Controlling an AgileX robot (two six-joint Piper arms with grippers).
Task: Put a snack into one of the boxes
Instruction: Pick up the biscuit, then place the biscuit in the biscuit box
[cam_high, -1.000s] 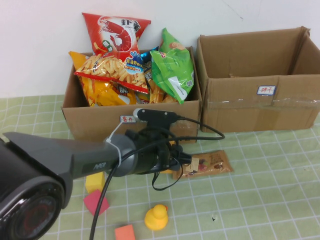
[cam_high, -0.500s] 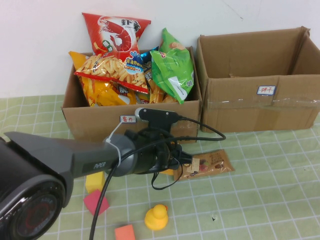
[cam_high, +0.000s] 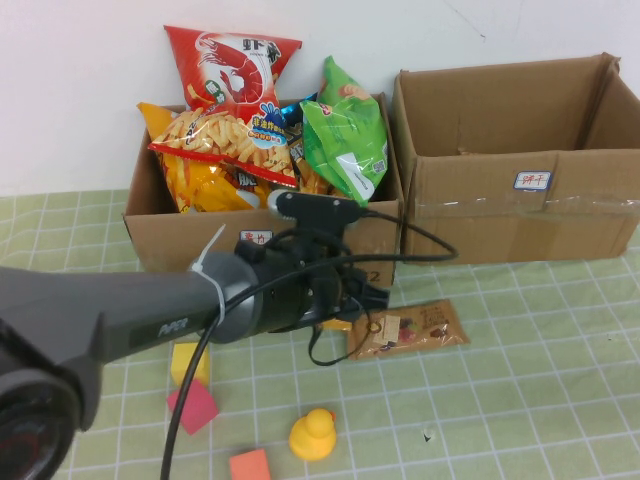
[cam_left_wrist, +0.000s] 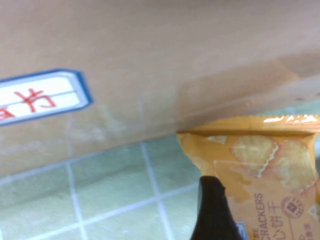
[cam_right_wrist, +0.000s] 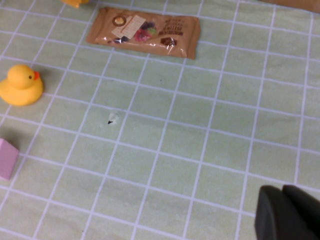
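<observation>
The left gripper (cam_high: 352, 305) hangs low in front of the snack-stuffed cardboard box (cam_high: 180, 245), its fingers pinching an orange cracker packet (cam_left_wrist: 260, 165) just off the box's front wall. At three o'clock from it, a flat brown snack bar packet (cam_high: 408, 327) lies on the green checked tablecloth (cam_high: 520, 400). The empty cardboard box (cam_high: 520, 215) stands at one o'clock, well apart. Between six and eight o'clock sit a yellow rubber duck (cam_high: 312, 436), a yellow block (cam_high: 188, 362), a pink block (cam_high: 193, 405) and an orange block (cam_high: 249, 466). The right gripper (cam_right_wrist: 286, 215), pressed together, hovers over bare cloth well to the right of the duck.
</observation>
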